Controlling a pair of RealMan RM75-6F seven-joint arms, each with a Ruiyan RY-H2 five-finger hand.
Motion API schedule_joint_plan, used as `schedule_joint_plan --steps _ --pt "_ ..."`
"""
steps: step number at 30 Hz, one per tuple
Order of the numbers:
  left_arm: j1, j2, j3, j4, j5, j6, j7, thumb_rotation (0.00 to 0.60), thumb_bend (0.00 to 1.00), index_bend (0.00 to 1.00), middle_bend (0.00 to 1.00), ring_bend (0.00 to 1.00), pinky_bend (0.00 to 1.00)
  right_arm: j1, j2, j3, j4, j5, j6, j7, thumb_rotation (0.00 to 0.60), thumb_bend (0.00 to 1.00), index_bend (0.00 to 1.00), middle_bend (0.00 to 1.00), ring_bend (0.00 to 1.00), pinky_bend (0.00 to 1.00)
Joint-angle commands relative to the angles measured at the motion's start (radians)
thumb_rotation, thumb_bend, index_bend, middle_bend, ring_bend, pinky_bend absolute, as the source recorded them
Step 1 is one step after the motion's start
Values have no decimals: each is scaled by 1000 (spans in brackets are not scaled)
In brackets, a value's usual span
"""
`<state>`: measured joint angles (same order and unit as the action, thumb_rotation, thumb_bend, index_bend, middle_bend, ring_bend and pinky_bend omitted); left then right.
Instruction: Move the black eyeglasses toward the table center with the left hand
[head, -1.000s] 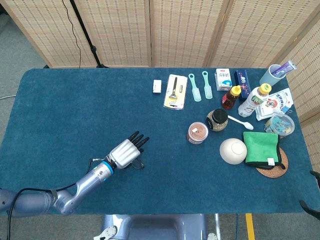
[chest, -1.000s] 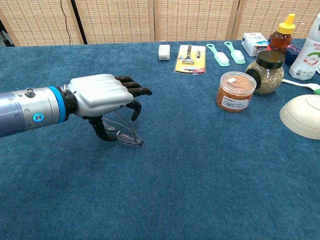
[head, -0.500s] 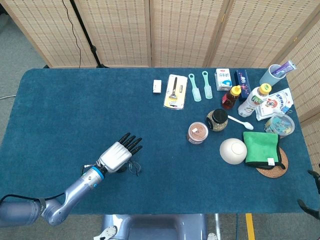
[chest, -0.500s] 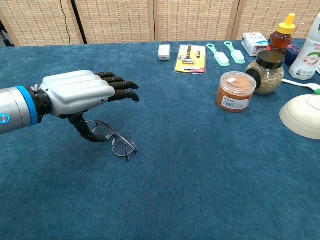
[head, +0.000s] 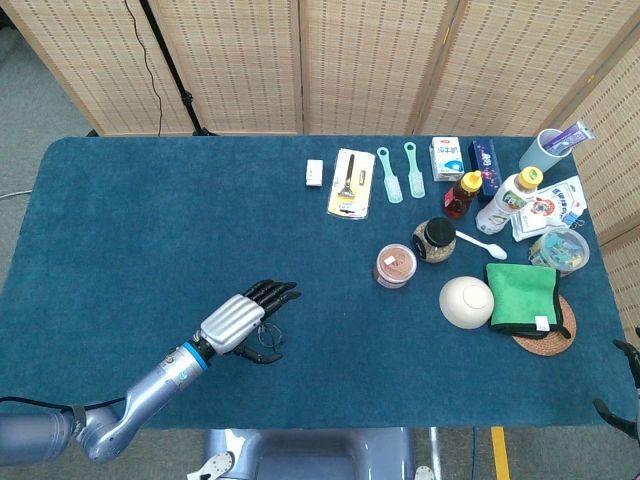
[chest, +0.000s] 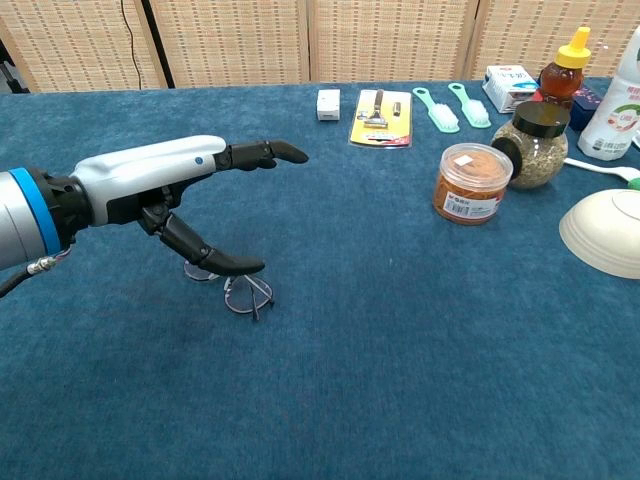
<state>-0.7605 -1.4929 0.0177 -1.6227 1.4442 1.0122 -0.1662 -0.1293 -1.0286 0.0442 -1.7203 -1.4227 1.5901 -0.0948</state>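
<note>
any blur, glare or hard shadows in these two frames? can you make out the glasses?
Head view: sharp, even light, no glare; eyeglasses small, half hidden by the left hand. Chest view: sharp, only a faint shadow under the left hand; thin eyeglasses show weakly against the dark blue table.

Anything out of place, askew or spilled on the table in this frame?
Nothing is spilled or visibly damaged. The one odd thing: the black eyeglasses lie loose on the cloth below the left robot hand, which is open above them and holds nothing. The glass jar stands upright, lid on.
</note>
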Motion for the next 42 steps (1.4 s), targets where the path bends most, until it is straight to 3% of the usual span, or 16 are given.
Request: schedule_joint_plan --steps 1,9,15,27,42 --pt "18 -27 -4 49 63 -2 -259 420 209 22 0 0 0 -2 0 -1 0 0 2 2 600 187 197 63 85 174" --pt "13 -65 5 148 106 -35 -674 422 209 79 0 0 0 -5 0 -3 4 -3 6 7 600 188 197 63 85 174" --pt "13 -103 30 245 158 -20 -838 421 209 106 0 0 0 -4 0 -3 3 -3 4 6 600 188 197 64 85 174" --pt "26 -203 79 426 220 32 -1078 422 209 126 0 0 0 -6 3 -3 -3 -4 8 -1 600 189 197 63 85 174" --pt "40 -265 92 539 220 63 -1166 420 209 154 0 0 0 -8 7 -5 -9 -1 7 -7 600 188 197 64 85 174"
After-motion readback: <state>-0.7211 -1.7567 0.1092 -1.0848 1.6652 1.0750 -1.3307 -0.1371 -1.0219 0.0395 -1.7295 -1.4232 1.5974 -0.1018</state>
